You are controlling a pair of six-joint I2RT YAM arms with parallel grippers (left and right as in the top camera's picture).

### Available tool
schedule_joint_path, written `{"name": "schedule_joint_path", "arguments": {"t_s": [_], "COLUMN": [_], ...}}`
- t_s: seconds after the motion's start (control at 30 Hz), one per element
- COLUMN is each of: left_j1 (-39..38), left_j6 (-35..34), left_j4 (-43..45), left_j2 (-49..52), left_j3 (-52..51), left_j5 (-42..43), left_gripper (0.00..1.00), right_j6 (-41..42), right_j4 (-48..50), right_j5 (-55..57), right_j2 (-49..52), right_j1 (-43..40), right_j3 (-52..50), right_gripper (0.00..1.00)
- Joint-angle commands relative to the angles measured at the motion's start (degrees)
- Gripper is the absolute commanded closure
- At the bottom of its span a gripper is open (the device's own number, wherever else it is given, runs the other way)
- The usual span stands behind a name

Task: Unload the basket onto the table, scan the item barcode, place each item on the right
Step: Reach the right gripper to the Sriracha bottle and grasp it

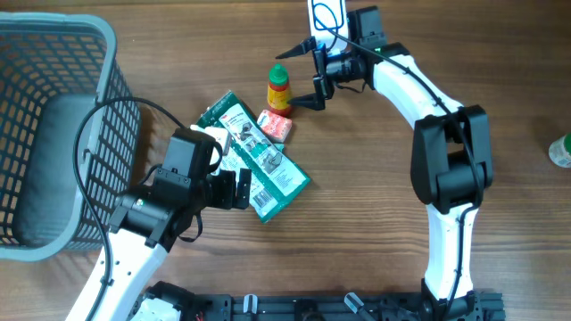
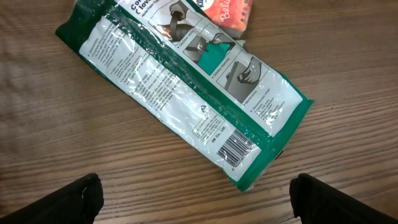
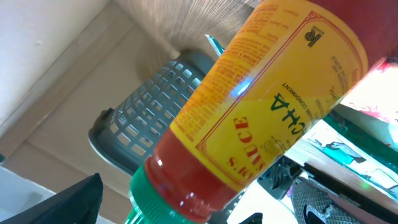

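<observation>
the sauce bottle (image 1: pixel 279 89) stands on the counter (image 1: pixel 357 223) between the spread jaws of the right gripper (image 1: pixel 287 80); it should be clamped mid-body, barcode kept uncovered. the left gripper (image 1: pixel 243 190) is spread too.

Table contents, left to right: one grey basket (image 1: pixel 111 45), one green packet (image 1: pixel 281 178), one pink packet (image 1: pixel 277 127), one sauce bottle (image 1: pixel 280 89).

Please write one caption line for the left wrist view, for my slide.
Open left gripper hovers above a green-and-white packet lying flat on the wooden table, barcode facing up.
</observation>
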Motion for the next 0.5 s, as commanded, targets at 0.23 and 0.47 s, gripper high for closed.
{"name": "schedule_joint_path", "arguments": {"t_s": [0.23,0.47], "left_j1": [0.3,0.3], "left_j6": [0.9,0.9], "left_j4": [0.0,0.0], "left_j2": [0.0,0.0], "left_j3": [-0.2,-0.2], "left_j5": [0.9,0.9], "left_gripper": [0.0,0.0], "right_j6": [0.7,-4.0], "right_j4": [0.0,-0.9], "right_j5": [5.1,9.1], "right_j2": [0.6,0.6], "right_j1": [4.0,4.0], "right_j3": [0.2,0.2], "right_gripper": [0.24,0.56]}}
